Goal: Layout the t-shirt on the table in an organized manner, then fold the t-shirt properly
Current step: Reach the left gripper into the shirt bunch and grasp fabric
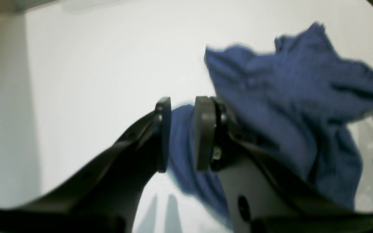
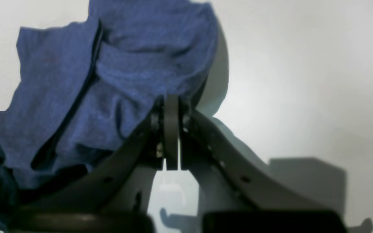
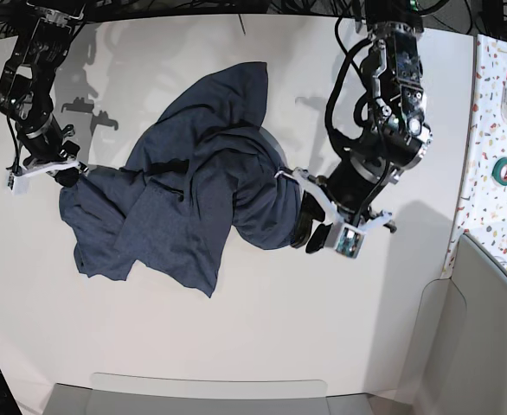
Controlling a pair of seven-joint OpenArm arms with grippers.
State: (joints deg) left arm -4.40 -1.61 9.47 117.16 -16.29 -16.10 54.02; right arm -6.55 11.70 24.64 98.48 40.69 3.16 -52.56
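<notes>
Cloth fills the middle of the table (image 3: pixel 236 346): the t-shirt (image 3: pixel 193 207) lies crumpled on the white top, a dark heathered navy heap with deep folds and overlapping flaps. One pointed flap reaches toward the far edge of the table, another hangs toward the near edge, and a rounded bulge sits on the side of the left arm. No lettering shows on any visible surface of it.

The right gripper (image 3: pixel 66 173) sits at the shirt's edge on the base view's left. From its wrist camera the right gripper (image 2: pixel 171 129) has its pads pressed together, with a bunch of the t-shirt (image 2: pixel 108 81) rising from the tips, so it is clenched on the cloth; how much fabric lies between the pads is hidden.

The left gripper (image 3: pixel 304 226) is at the bulging edge of the shirt. In its wrist view the left gripper (image 1: pixel 183 132) has its fingers parted, with blue fabric of the t-shirt (image 1: pixel 287 87) seen through the gap and behind the finger on the view's right. Whether the pads touch that cloth cannot be told, since the view is blurred.

Much of the shirt is folded under itself, so neckline and sleeves are hard to make out. A speckled strip (image 3: pixel 496 156) runs beside the table, bearing a green roll of tape (image 3: pixel 504 170).
</notes>
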